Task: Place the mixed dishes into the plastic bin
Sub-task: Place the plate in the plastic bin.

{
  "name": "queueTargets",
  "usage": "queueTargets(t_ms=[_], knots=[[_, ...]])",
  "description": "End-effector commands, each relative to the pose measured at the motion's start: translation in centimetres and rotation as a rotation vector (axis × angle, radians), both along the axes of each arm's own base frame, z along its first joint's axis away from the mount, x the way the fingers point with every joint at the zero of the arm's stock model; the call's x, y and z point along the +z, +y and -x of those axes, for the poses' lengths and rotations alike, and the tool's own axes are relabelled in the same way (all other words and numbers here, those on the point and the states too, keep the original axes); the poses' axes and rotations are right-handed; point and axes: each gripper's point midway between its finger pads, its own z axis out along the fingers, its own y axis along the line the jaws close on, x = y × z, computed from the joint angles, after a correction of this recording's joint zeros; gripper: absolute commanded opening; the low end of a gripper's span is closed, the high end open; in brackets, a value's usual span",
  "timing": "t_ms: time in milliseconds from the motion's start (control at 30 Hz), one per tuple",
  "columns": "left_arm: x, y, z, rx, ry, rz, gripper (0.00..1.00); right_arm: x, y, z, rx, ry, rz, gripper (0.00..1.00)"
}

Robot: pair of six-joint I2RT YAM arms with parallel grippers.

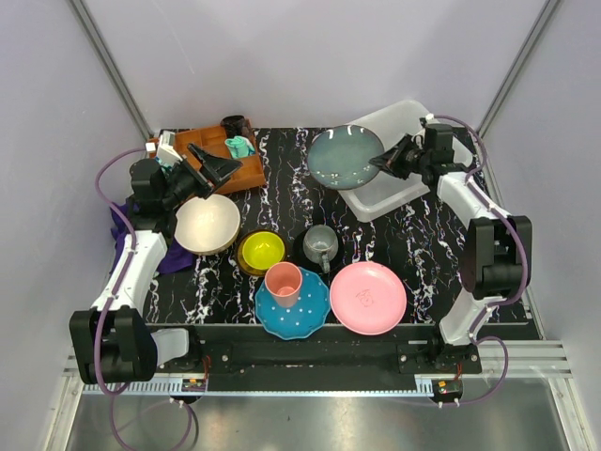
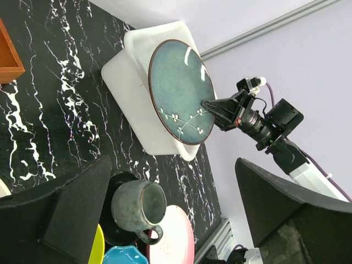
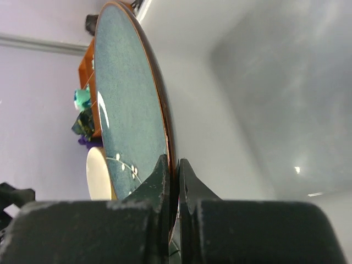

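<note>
My right gripper is shut on the rim of the grey-blue plate, holding it tilted above the near left part of the plastic bin. The right wrist view shows the plate at a slant between the jaws, over the bin's wall. My left gripper is open and empty above the cream bowl. On the table sit the yellow bowl, the grey mug on the black saucer, the pink cup on the blue dotted plate, and the pink plate.
A brown wooden tray with a teal item stands at the back left, just behind my left gripper. A purple cloth lies at the left edge. Walls close in the back and sides.
</note>
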Motion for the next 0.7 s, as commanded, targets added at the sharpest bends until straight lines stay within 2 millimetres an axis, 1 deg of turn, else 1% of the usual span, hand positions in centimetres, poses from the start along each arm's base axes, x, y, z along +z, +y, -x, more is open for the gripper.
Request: queueTargets(t_ms=[0,67,133,167,233,267,400,433,467,500,533,567,633,667], knots=[[1.6,-0.4,1.0,-0.044,-0.077,-0.011,0.98,8.4,-2.1,-2.0,-0.059,-0.217,-0.031,0.0],[1.5,-0.5,1.0,-0.047,-0.075,-0.008,0.98,8.0,-3.2,-2.6,-0.095,-0.204,-0.034,0.0],[1.4,-0.7,1.1,-0.063,-0.074,0.001,0.98,7.5,-3.6,-2.9,-0.108,-0.191,-0.034,0.0],[1.4,-0.7,1.1,-0.066,-0.072,0.004,0.98,7.5,-5.3,-3.3,-0.144,-0.191,-0.03,0.0],[1.3,-0.7,1.1,-0.069,-0.067,0.004,0.98,7.0,-6.2,-3.8,-0.165,-0.182,-0.027,0.0],[1.2,-0.7,1.1,-0.067,-0.066,0.004,0.98,7.0,-7.0,-4.1,-0.182,-0.182,-0.025,0.0],[1.0,-0.7,1.0,-0.072,-0.061,0.008,0.98,5.9,-8.8,-5.0,-0.216,-0.16,-0.014,0.0],[0.9,-0.7,1.0,-0.073,-0.058,0.009,0.98,6.2,-9.1,-5.3,-0.219,-0.176,0.0,0.0],[0.8,-0.8,1.1,-0.076,-0.057,0.009,0.98,5.2,-9.3,-5.4,-0.221,-0.143,0.011,0.0],[0.7,-0.7,1.0,-0.073,-0.054,0.009,0.98,4.8,-9.6,-5.5,-0.23,-0.131,0.026,0.0],[0.7,-0.8,1.0,-0.075,-0.055,0.008,0.98,4.9,-9.7,-5.7,-0.227,-0.139,0.042,0.0],[0.7,-0.8,1.0,-0.078,-0.053,0.009,0.98,4.3,-9.8,-5.9,-0.226,-0.129,0.05,0.0],[0.6,-0.8,1.0,-0.078,-0.051,0.008,0.98,4.0,-9.8,-6.1,-0.217,-0.125,0.061,0.0],[0.4,-0.8,1.0,-0.079,-0.047,0.009,0.98,3.5,-9.8,-6.2,-0.214,-0.116,0.063,0.0]])
